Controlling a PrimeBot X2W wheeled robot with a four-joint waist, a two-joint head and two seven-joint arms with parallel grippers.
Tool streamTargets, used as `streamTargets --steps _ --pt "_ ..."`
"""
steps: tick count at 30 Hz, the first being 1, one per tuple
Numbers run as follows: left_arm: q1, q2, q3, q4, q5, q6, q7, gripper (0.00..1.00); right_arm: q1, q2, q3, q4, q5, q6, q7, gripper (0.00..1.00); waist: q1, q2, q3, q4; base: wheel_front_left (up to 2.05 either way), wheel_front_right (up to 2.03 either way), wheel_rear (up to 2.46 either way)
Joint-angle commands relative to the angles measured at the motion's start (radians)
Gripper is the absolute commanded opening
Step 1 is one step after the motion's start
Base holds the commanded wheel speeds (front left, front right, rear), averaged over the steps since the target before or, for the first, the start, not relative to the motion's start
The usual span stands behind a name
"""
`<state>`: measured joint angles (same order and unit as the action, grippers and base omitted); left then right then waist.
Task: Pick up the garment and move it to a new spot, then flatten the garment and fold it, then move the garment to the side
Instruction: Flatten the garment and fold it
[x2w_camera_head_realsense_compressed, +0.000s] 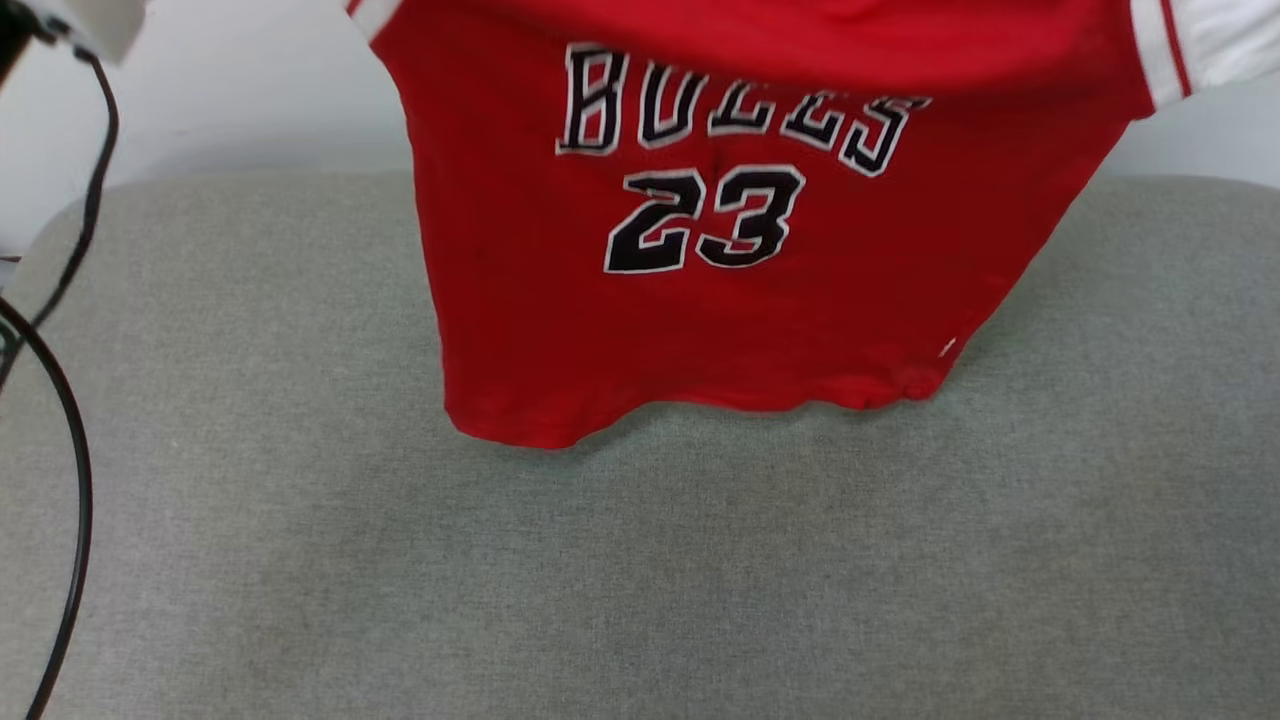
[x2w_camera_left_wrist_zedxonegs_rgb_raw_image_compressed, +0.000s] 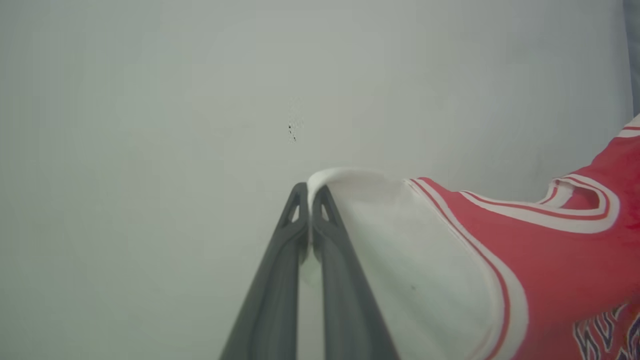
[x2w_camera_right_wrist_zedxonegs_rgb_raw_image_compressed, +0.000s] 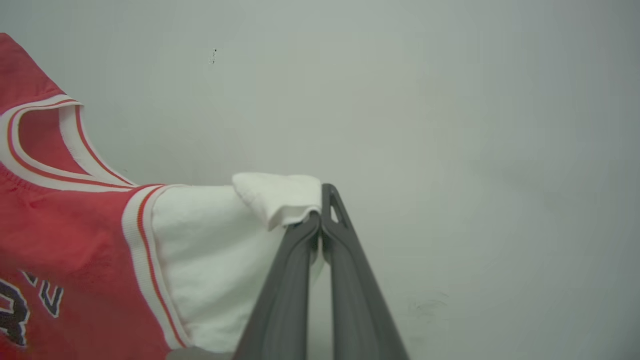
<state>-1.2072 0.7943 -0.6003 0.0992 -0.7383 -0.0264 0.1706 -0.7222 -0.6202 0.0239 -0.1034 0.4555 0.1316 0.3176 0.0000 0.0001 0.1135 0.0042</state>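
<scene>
— While the garment (x2w_camera_head_realsense_compressed: 720, 300) hangs spread out with its front to the head camera, where does its lower edge sit?
— Over the far half of the grey worktop (x2w_camera_head_realsense_compressed: 640, 580). The hem seems to brush the cloth surface at its left corner, though the angle leaves that unsure. The black letters and the number 23 face forward, and both white sleeves run off the top edge.
— And the left pincer (x2w_camera_left_wrist_zedxonegs_rgb_raw_image_compressed: 310, 192)?
— Clenched on the edge of one white sleeve, with a fold of fabric pinched between the two dark fingertips. The red body stretches away to the right of its wrist view.
— The right pincer (x2w_camera_right_wrist_zedxonegs_rgb_raw_image_compressed: 320, 210)?
— Clenched as well, gripping the other white sleeve; a flap of that sleeve lies over the tip of one finger. The striped collar shows at the far left there, against a plain pale wall (x2w_camera_right_wrist_zedxonegs_rgb_raw_image_compressed: 450, 100).
— Anything else?
— A black cable (x2w_camera_head_realsense_compressed: 80, 480) loops down the left edge of the head view.
</scene>
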Motion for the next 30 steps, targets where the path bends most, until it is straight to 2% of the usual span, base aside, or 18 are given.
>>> streamTargets --steps 1,11,20,30 --pt "-0.038 -0.015 0.005 0.019 0.007 -0.008 -0.006 0.00 -0.050 -0.001 0.010 0.010 0.008 -0.002 0.007 0.00 0.0000 -0.0001 0.022 0.001 0.00 0.00 0.00" --pt "-0.213 -0.077 0.015 0.134 0.024 -0.041 -0.024 0.00 -0.299 0.004 0.091 0.101 0.002 -0.002 0.012 0.00 0.0000 -0.0001 0.168 0.001 0.00 0.00 0.00" --pt "-0.421 -0.135 0.012 0.274 0.070 -0.066 -0.065 0.00 -0.628 0.016 0.182 0.300 -0.016 -0.002 -0.031 0.00 0.0000 -0.0001 0.340 -0.009 0.00 0.00 0.00" --pt "-0.628 -0.182 0.038 0.411 0.101 -0.075 -0.142 0.00 -0.928 0.051 0.260 0.530 -0.054 -0.002 -0.128 0.00 0.0000 -0.0001 0.466 -0.010 0.00 0.00 0.00"
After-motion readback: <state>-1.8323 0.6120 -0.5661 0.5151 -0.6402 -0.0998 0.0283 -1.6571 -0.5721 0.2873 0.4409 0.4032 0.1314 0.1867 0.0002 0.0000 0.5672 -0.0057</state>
